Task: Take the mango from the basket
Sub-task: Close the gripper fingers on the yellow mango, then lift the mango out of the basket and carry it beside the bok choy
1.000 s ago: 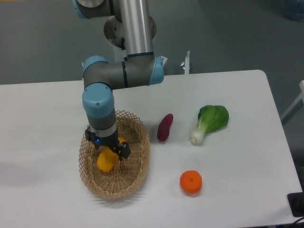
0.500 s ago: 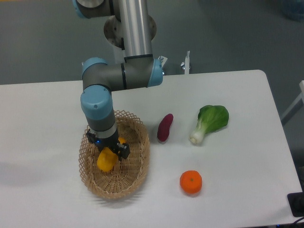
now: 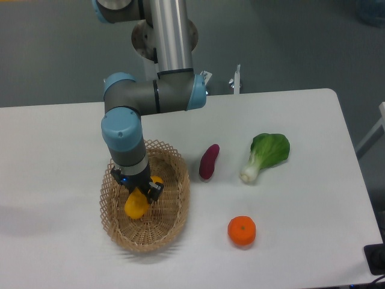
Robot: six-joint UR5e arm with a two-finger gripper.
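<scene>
Arm's wrist section (image 3: 123,135) shifted slightly toward frame left over the last second, a few pixels only. Gripper (image 3: 138,191) moved with it and sat a touch lower in the frame than before, over the left-centre of the basket (image 3: 174,208). The dark finger (image 3: 154,189) that had stuck out toward the right, beside the mango's upper part, pulled in a little and sat closer to the fruit. Mango (image 3: 136,205) showed more of its lower end below the gripper, and a bigger patch of orange showed at the gripper's right side.
</scene>
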